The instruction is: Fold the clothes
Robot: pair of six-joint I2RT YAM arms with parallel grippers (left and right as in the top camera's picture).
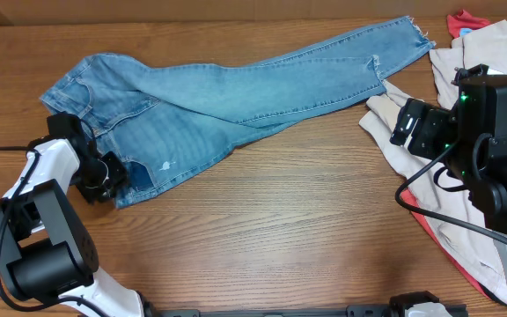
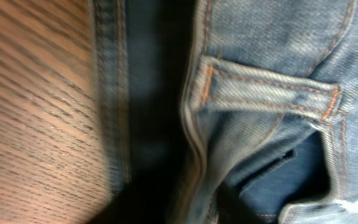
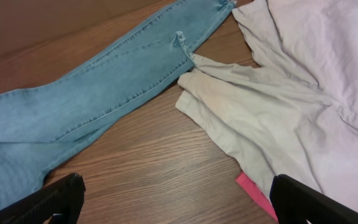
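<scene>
the overhead view is bright, evenly lit and sharp throughout; the light blue denim jeans [image 1: 236, 97] throw only a thin soft shadow along their lower edge onto the brown wood-grain table [image 1: 306, 220]. the left wrist view is blurred, with a dark shadow band down its centre. the right wrist view is dimmer, the pale beige cloth garment [image 3: 278, 106] tinted pinkish at upper right.

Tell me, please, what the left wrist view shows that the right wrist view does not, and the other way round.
Only the left wrist: a belt loop with orange stitching, seen close up. Only the right wrist: a frayed hem, the beige garment, a pink cloth edge, and the right gripper, open. Both: the jeans and the wooden table.
</scene>
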